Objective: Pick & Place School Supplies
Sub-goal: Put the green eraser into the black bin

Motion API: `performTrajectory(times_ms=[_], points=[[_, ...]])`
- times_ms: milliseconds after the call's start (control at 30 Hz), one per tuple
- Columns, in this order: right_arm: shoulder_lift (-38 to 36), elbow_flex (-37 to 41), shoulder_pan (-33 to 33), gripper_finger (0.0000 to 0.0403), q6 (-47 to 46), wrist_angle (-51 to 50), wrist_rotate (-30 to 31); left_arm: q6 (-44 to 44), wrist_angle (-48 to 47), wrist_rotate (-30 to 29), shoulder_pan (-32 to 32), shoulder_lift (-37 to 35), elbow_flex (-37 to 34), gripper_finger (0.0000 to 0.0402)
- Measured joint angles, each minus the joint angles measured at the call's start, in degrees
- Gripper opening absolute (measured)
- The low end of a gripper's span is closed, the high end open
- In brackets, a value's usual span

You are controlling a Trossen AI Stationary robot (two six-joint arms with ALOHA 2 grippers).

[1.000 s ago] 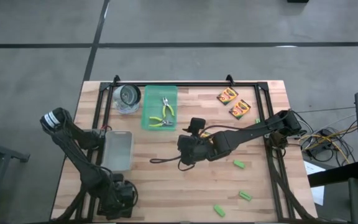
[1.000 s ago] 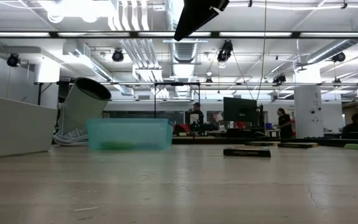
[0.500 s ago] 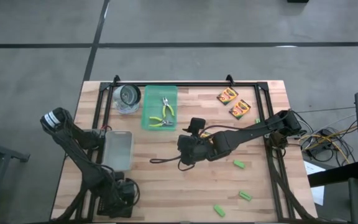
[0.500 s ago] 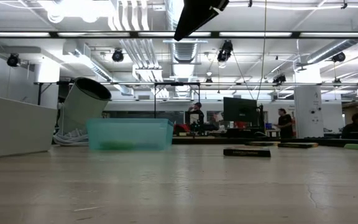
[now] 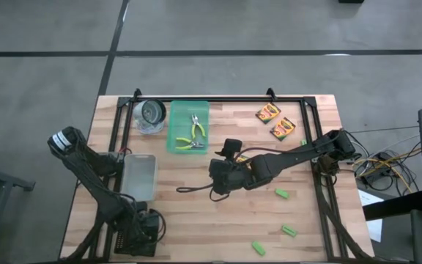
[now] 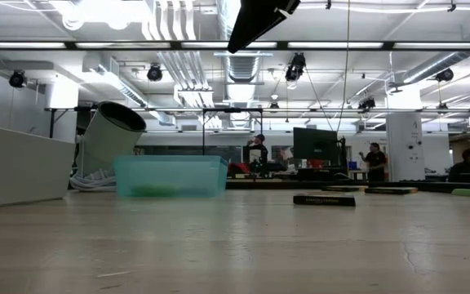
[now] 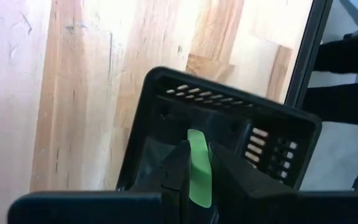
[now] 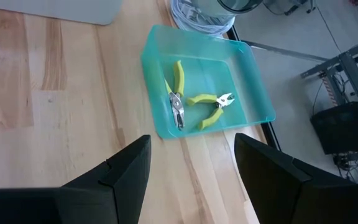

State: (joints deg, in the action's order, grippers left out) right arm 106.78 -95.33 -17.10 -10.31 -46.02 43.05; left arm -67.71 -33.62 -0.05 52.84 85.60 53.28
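Observation:
My left gripper (image 7: 196, 163) is at the table's near left corner (image 5: 139, 236), shut on a bright green block (image 7: 197, 171) over a black vented container (image 7: 229, 121). My right gripper (image 8: 191, 171) hangs open above the table's middle (image 5: 220, 182), touching nothing. Ahead of it the teal tray (image 8: 253, 93) holds two pliers with yellow-green handles (image 8: 178, 93) (image 8: 209, 109). Two crayon boxes (image 5: 268, 112) (image 5: 283, 128) lie flat at the far right. Three more green blocks (image 5: 281, 193) (image 5: 289, 230) (image 5: 258, 248) lie on the wood at the near right. My left gripper pinches the green block between its two fingers, which lie against the block's long sides. One end of the block (image 7: 195, 138) sticks out past the fingertips. The fingers point steeply down, and the block is clear of the wood, over the black container's opening.
A clear plastic bin (image 5: 139, 176) stands left of centre. A clear cylinder (image 5: 151, 116) lies tipped beside the teal tray (image 5: 189, 126). A black frame rail (image 5: 218, 99) runs along the far edge and down both sides. Bare wood lies between the bin and the green blocks.

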Motion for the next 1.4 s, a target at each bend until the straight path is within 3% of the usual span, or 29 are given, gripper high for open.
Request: performTrajectory(times_ms=[633, 1400], points=[[0.00, 0.00, 0.00, 0.0226, 0.40, 0.09, 0.00, 1.85, 2.79, -5.85, 0.02, 0.04, -0.45, 0.0056], [0.00, 0.00, 0.00, 0.0226, 0.40, 0.49, 0.01, -3.87, 6.57, -4.78, 2.73, 0.02, -3.89, 0.0056]])
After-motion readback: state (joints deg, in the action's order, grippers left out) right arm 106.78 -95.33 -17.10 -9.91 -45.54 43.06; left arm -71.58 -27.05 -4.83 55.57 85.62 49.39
